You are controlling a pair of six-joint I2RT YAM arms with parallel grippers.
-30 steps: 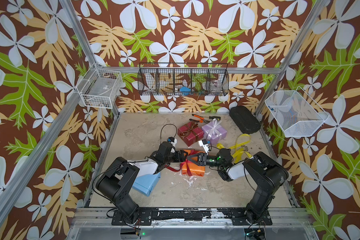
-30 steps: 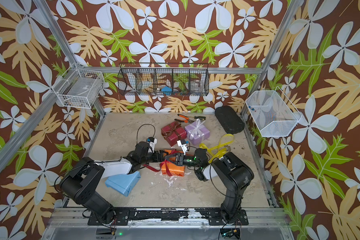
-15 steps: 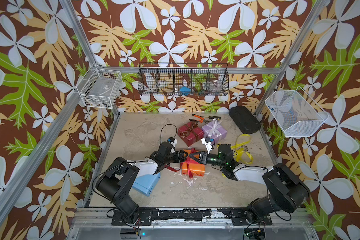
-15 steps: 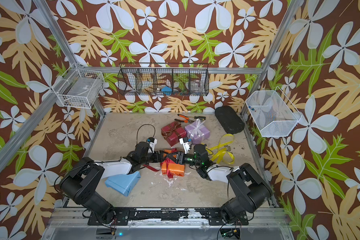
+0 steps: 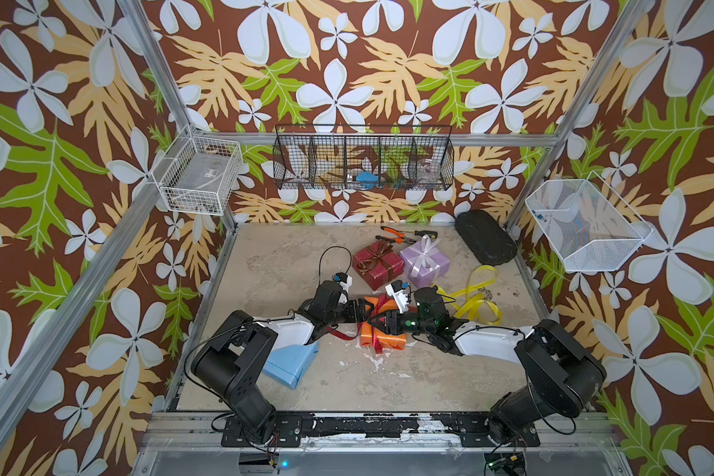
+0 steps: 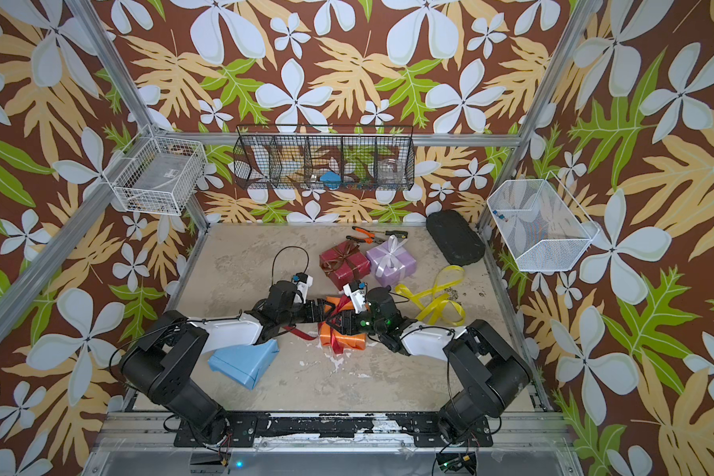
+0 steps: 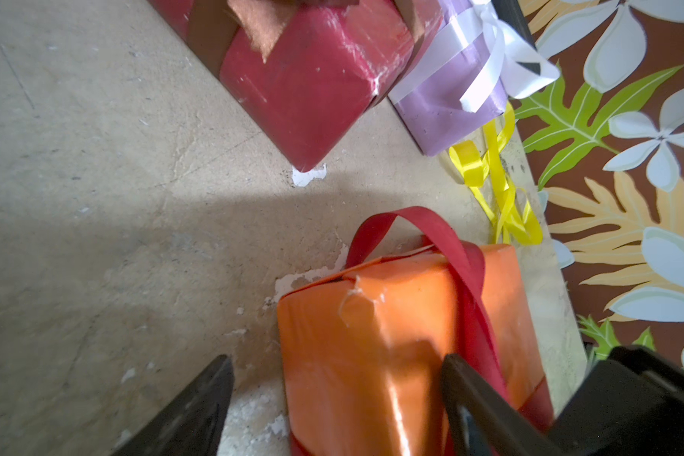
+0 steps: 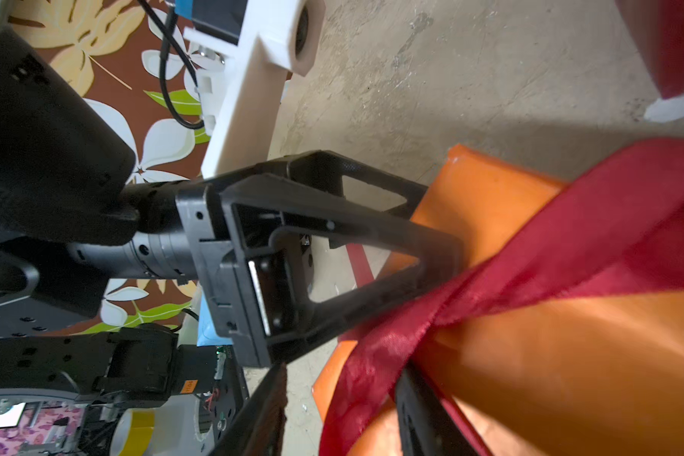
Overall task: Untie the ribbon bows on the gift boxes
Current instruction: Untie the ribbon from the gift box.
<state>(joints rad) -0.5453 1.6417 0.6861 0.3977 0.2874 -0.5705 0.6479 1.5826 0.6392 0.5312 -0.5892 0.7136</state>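
Floral-papered cell w/ mottled beige surface [image 5: 264, 263]; mid-job, judging by layout: narrow yellow satin ribbon [image 7: 470, 164] lying loose on right side, glossy light blue paper box [image 5: 289, 362] bare near left arm's base, so 1 of 4 done. Now on small orange glossy box [image 5: 392, 341] at centre, between both arms, w/ red satin ribbon [image 8: 569, 221] slack but knotted across top, one loop standing up at far edge. Left jaws spread wide, released, straddling box's near corner, one finger on top beside ribbon, prob. bracing rather than gripping. Right jaws part-way apart around red strand by knot, not clenched on it, gap showing on one side. Next: close right jaws on that strand, pull away from knot while left pins box down; risk of dragging light box instead of freeing knot. Waiting at back, side by side: dark red glossy box [image 5: 388, 272] w/ brown bow [image 5: 382, 249], lilac box [image 5: 433, 268] w/ white bow [image 5: 427, 244], both tied. No brand or label legible; tiny orange sticker [image 8: 190, 385] on left arm, print too small to read.
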